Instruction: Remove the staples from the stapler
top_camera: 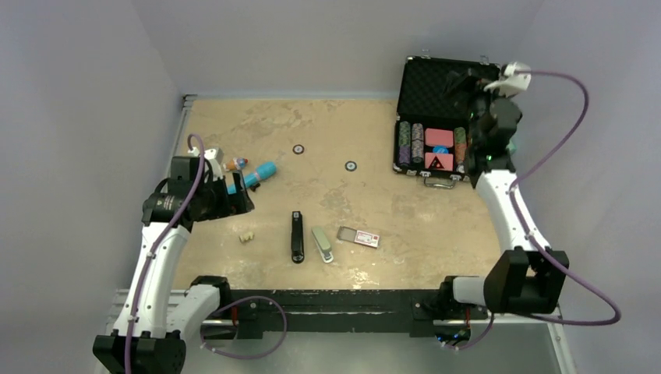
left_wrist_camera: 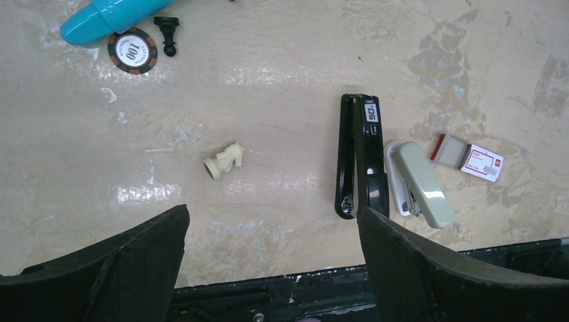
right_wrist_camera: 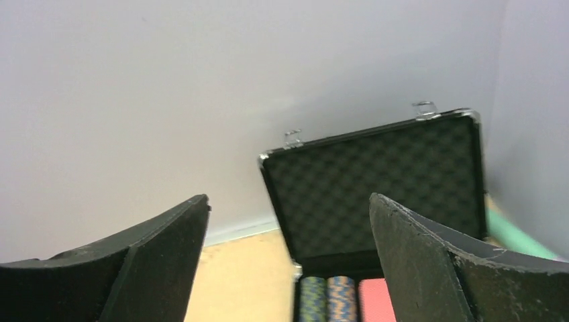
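I see a long black plastic stapler point(top_camera: 297, 236) lying flat at the near middle of the table point(top_camera: 436, 234). A short grey-green stapler point(top_camera: 322, 244) lies just right of it, seemingly on its side.

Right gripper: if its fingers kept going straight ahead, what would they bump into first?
Probably the back wall, above the upright foam-lined case lid; its distance from the right gripper is unclear.
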### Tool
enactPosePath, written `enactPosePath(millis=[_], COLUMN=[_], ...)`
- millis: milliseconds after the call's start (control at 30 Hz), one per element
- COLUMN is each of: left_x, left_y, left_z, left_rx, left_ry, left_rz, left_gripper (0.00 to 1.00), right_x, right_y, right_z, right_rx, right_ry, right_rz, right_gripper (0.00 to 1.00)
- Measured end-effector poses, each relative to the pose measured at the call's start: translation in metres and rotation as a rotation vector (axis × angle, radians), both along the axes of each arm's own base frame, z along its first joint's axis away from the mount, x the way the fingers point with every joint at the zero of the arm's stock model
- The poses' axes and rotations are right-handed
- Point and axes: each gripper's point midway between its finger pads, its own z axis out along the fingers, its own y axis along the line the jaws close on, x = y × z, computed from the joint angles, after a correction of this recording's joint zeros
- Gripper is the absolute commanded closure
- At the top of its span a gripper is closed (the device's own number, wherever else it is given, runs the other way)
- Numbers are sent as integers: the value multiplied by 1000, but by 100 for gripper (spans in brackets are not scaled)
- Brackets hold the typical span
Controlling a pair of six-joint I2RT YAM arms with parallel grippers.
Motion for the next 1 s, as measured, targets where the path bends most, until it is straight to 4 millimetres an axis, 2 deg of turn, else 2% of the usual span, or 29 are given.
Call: enactPosePath(millis=[33,100,167,267,367,400,467,533,633,833,900,1000], left_x=[1,2,1,-1,1,1,3,4,4,2,2,3], left_y=[-1,-3,-5,-5,-6,-6,-9,-10,-12,-15,-16,-16], left_z=[-1,-7,-13,-20,-19,-18,-15,-13,-13,-15,-16,-15], left_rx=[-7,-16,-19,-21,-24,-26,-30,-33,-34,-34,-35,-36], left_ry=[1,6,22,38,30,22,1,-12,-17,-14,-13,-16], left_rz=[-5,-8,-8,-6,-6,-9,-21,-27,-33,-51,-52,-54], left_gripper=[0,0,0,0,0,0,0,0,1,7,7,6], right_x=[9,23,22,0,-35,-47,-83,-115,-170,-258,-277,-297], right_y=[3,13,45,119,190,208,246,270,295,340,350,359], right_z=[14,23,3,-46,-89,-99,-125,-146,-172,-191,-200,-226], right_rx=[41,118,181,231,223,216,193,163,97,-19,-60,-143], right_ry=[23,92,198,413,606,647,753,836,947,1052,1082,1153], right_rz=[18,32,77,217,356,399,505,578,667,853,889,898], right_gripper=[5,1,1,4,6,6,7,8,11,14,14,14])
